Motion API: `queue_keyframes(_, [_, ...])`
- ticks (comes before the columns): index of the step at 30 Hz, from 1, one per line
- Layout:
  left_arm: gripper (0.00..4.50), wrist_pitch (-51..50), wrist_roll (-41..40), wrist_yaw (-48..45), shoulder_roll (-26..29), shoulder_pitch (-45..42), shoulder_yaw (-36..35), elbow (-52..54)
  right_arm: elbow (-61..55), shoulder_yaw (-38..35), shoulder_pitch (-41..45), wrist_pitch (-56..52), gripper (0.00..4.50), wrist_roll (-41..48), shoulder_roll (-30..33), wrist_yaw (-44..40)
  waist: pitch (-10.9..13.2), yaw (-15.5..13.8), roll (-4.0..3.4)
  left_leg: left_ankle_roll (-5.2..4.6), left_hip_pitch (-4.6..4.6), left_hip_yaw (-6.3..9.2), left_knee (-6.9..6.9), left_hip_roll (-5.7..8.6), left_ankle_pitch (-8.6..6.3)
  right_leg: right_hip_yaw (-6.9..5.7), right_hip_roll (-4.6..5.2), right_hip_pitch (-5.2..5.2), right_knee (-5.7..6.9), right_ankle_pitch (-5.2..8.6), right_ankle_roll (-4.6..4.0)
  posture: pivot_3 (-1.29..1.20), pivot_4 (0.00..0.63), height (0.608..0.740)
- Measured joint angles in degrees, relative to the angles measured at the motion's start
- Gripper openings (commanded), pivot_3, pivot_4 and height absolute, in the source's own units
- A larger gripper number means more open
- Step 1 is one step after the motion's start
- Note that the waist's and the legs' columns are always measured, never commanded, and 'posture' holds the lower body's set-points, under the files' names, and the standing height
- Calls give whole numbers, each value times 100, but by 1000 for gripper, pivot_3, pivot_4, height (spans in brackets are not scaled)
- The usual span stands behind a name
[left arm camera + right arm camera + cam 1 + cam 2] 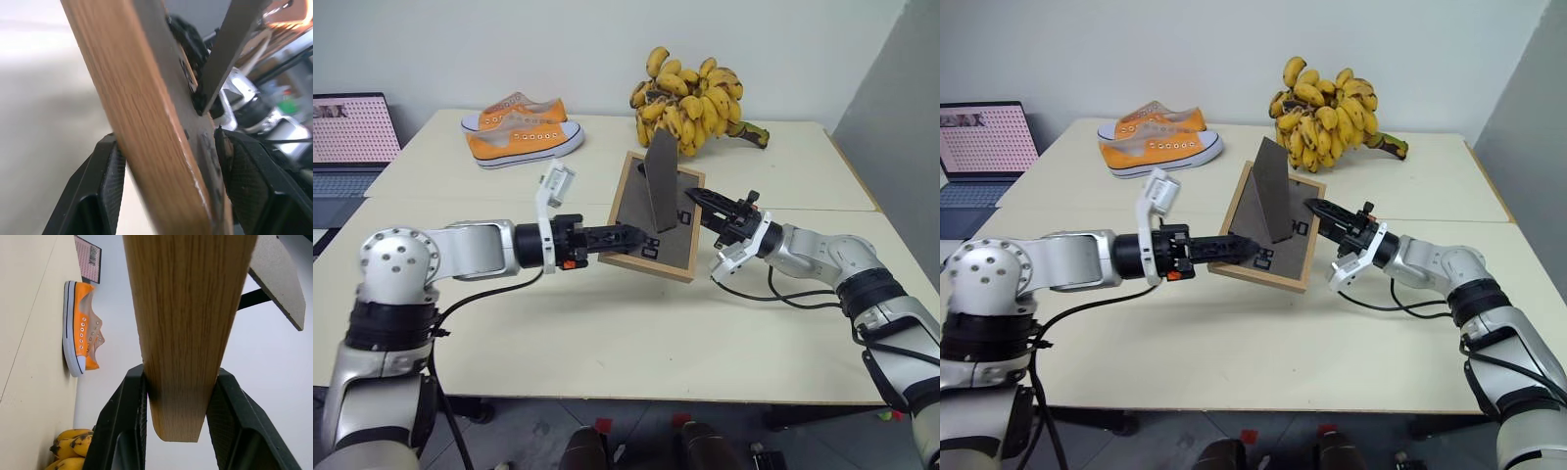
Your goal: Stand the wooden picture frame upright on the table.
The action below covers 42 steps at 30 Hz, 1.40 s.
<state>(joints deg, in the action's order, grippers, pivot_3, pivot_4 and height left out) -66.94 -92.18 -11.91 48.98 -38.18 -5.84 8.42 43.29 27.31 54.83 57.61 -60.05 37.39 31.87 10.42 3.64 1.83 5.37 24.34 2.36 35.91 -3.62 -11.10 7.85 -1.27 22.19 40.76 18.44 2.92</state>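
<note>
The wooden picture frame (674,242) hangs tilted above the table (607,333), its dark grey back towards me and its stand (661,176) swung out. My left gripper (634,235) reaches in at the frame's lower left edge. In the left wrist view its fingers (105,191) straddle the light-wood rim (142,122), open, with a thin gap on the back side. My right gripper (697,199) is shut on the frame's right edge, and in the right wrist view both pads (132,416) press the wood (183,333). The picture side is hidden.
A pair of orange sneakers (521,132) lies at the back left of the table. A large bunch of bananas (695,98) sits at the back centre, just behind the frame. An open laptop (347,137) stands off the left side.
</note>
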Motion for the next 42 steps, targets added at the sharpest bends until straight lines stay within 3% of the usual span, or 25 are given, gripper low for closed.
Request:
queue_keyframes(4, [2945, 654, 996, -1026, 431, 1006, -906, 959, 617, 88, 68, 206, 1524, 253, -117, -420, 0, 64, 0, -1, 2, 4, -1, -2, -1, -11, 4, -2, -3, 3, -5, 0, 150, 740])
queue_keyframes(10, [2945, 1093, 1709, -1881, 612, 2987, -2208, 2691, 1690, 15, 205, 463, 1524, 1320, -508, -1554, 1, 133, 1, 0, 4, 20, 1, -1, 0, -58, 27, -17, -2, 17, -11, 0, 150, 740])
queue_keyframes(13, [2945, 1147, 1837, -2006, 603, 3769, -2782, 3165, 2080, -262, 213, 561, 1524, 2393, -857, -2716, 3, 141, -1, 0, -3, 43, 0, 0, -1, -77, 27, -36, -1, 27, -13, 0, 150, 740])
queue_keyframes(15, [2945, 1236, 1911, -2015, 565, 4124, -3017, 3367, 2038, -536, 143, 358, 1524, 3570, -1209, -4039, 4, 140, -2, 0, -23, 56, -2, -1, -1, -90, 26, -63, -7, 29, -16, 0, 150, 740])
queue_keyframes(19, [2945, 1369, 2069, -2014, 470, 4579, -3151, 3621, 963, -1080, -372, -1301, 1524, 6163, -1940, -6812, 10, 109, -10, 0, -50, 79, -11, -1, -2, -111, 29, -106, -22, 35, -16, 0, 150, 740])
queue_keyframes(22, [2945, 1481, 2150, -1997, 467, 4647, -3179, 3624, 100, -1334, -647, -2877, 1524, 7338, -2211, -7966, 18, 57, -24, 0, -47, 86, -11, 1, -2, -119, 31, -105, -23, 35, -16, 0, 150, 740])
queue_keyframes(26, [2945, 1588, 2146, -1938, 472, 4628, -3189, 3577, -739, -1485, -963, -4436, 1524, 7978, -2341, -8550, 21, 34, -29, 0, -46, 83, -16, 0, -2, -120, 30, -97, -23, 46, -16, 0, 150, 740])
queue_keyframes(32, [2945, 1610, 2210, -2036, 611, 4812, -3333, 3561, -1321, -1484, -1537, -6037, 1524, 8171, -2346, -9026, 28, 38, -40, 0, -43, 68, -26, -3, -3, -110, 27, -81, -23, 51, -19, 0, 150, 740])
queue_keyframes(42, [2945, 1625, 2731, -2504, 712, 5223, -3624, 3325, -1822, -1591, -1890, -7004, 1524, 8173, -2360, -9213, 31, 83, -44, 1, -43, 63, -37, -6, -3, -106, 23, -75, -29, 60, -16, 0, 150, 740])
